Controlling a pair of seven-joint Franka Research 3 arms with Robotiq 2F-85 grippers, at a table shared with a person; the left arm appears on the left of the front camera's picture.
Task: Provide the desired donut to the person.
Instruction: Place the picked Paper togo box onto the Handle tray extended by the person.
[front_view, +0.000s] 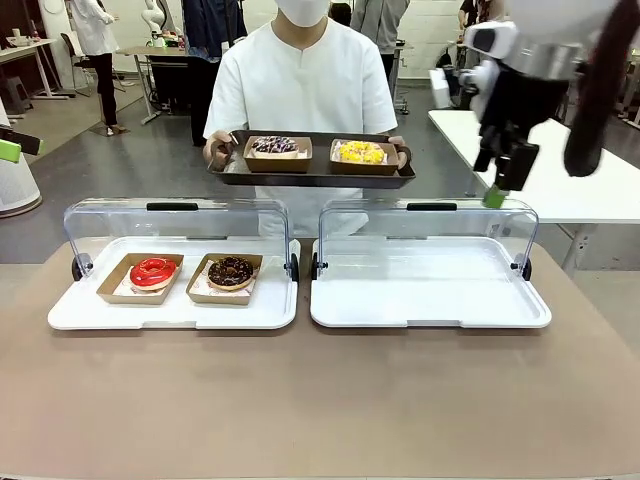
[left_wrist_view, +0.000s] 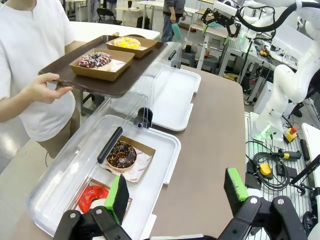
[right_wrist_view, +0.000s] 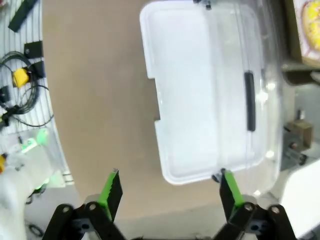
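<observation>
Front view: the right gripper (front_view: 497, 190) hangs high over the empty right case (front_view: 430, 290); the red donut (front_view: 152, 271) and chocolate donut (front_view: 231, 271) lie far left, below it, before the person (front_view: 300, 80).

Left wrist view: the left gripper (left_wrist_view: 177, 192), fingers spread and empty, hovers nearest both donuts, just ahead-left.

Right wrist view: the right gripper's fingers stand spread, empty.

The right gripper (front_view: 497, 190) hangs over the far edge of the empty white tray (front_view: 430, 310), but in the front view only one green pad can be made out, so the gap between its fingers cannot be judged there. The right arm's upper part runs off the top edge. In the left wrist view the red donut (left_wrist_view: 91, 197) sits half behind a green pad (left_wrist_view: 117, 196) near the tray's near corner. In the right wrist view the yellow donut (right_wrist_view: 311, 25) is cut by the right edge, and the whole picture is soft. The raised clear lids blur whatever lies behind them.
</observation>
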